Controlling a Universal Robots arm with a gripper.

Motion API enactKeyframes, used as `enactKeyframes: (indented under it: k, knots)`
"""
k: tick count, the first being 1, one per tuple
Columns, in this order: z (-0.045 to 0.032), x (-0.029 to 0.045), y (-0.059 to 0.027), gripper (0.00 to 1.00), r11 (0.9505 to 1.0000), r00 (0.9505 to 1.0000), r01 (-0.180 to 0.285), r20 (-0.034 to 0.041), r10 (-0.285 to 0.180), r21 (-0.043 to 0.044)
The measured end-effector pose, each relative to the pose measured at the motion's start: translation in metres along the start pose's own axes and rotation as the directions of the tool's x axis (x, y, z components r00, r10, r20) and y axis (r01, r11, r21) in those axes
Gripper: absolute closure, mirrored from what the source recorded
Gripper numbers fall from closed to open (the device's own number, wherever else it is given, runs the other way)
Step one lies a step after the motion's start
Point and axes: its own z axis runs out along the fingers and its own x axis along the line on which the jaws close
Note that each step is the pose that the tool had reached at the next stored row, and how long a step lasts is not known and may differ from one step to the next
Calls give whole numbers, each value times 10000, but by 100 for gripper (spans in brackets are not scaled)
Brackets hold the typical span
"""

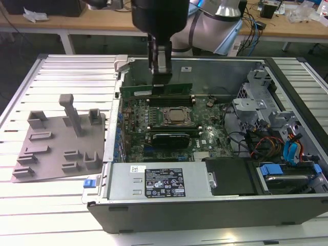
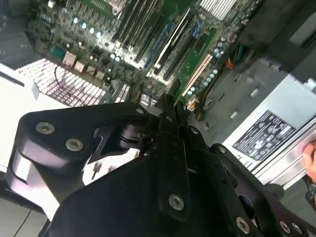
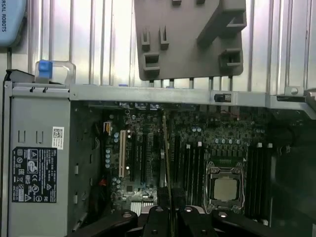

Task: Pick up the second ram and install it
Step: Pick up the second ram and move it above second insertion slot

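The second ram (image 1: pixel 137 90) is a long green stick held level over the motherboard (image 1: pixel 205 138) of the open computer case, just above the black slots (image 1: pixel 169 100) on the far side of the processor socket (image 1: pixel 177 117). My gripper (image 1: pixel 162 78) comes down from above and is shut on the stick's middle. In the first wrist view the ram (image 3: pixel 165 148) shows edge-on as a thin line rising from the gripper (image 3: pixel 171 211), over the slots (image 3: pixel 190 168) beside the socket (image 3: pixel 225 187). In the second wrist view the closed fingertips (image 2: pixel 168 104) hang over the board.
A grey moulded holder (image 1: pixel 61 138) lies on the slatted table at the exterior view's left. Inside the case are a black expansion card (image 1: pixel 171 137), the power supply (image 1: pixel 159 182) at the near wall, and a drive cage with cables (image 1: pixel 277 133) at the right.
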Motion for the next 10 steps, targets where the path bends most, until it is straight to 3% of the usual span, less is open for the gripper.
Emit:
enactKeyframes:
  k: [3,7,10]
  knots:
    - [18,-18,-137,89,9998,9998,-183,-10,183,5]
    - [57,-40,-240,89,9984,9984,-560,-14,560,14]
    - [130,-155,-331,89,9981,9981,-620,-14,620,11]
